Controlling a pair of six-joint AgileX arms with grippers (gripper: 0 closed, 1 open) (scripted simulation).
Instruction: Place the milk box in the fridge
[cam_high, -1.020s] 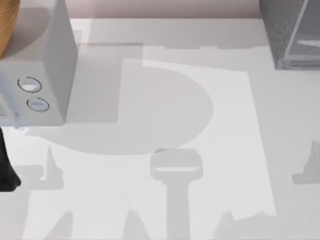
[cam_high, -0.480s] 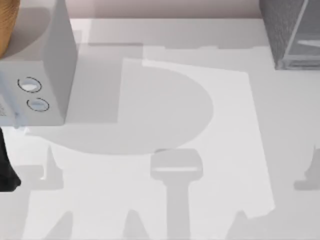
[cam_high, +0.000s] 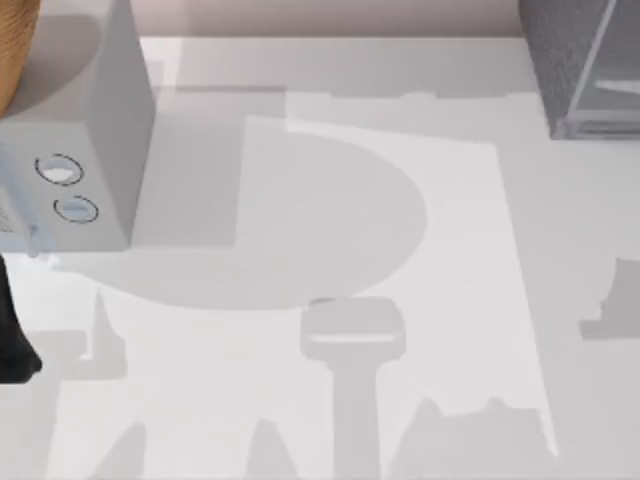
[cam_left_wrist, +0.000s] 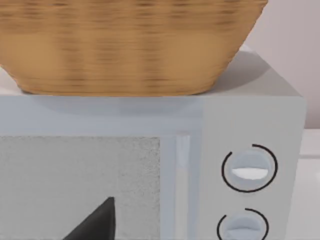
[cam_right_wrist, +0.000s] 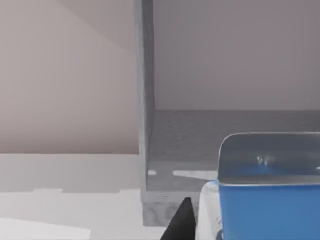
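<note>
The milk box (cam_right_wrist: 270, 205) fills the near corner of the right wrist view, its blue upper part and glossy top showing, with a white strip at its side. One dark fingertip (cam_right_wrist: 183, 221) of my right gripper presses against that side, so the gripper is shut on the carton. Just beyond stands the fridge (cam_right_wrist: 225, 145), its inside open toward the carton behind a light frame edge. In the top view the fridge (cam_high: 575, 70) stands at the table's far right corner. My left arm (cam_high: 12, 340) is parked at the left edge.
A pale grey box with two round dials (cam_high: 75, 150) stands at the far left, with a wicker basket (cam_left_wrist: 130, 45) on top. A dark fingertip (cam_left_wrist: 97, 222) of my left gripper points at its front. Arm shadows lie across the white table (cam_high: 330, 200).
The right arm's shadows on the table have shifted: the one at the right edge moved toward the far side, and the one at the near edge grew. The left arm has not moved.
</note>
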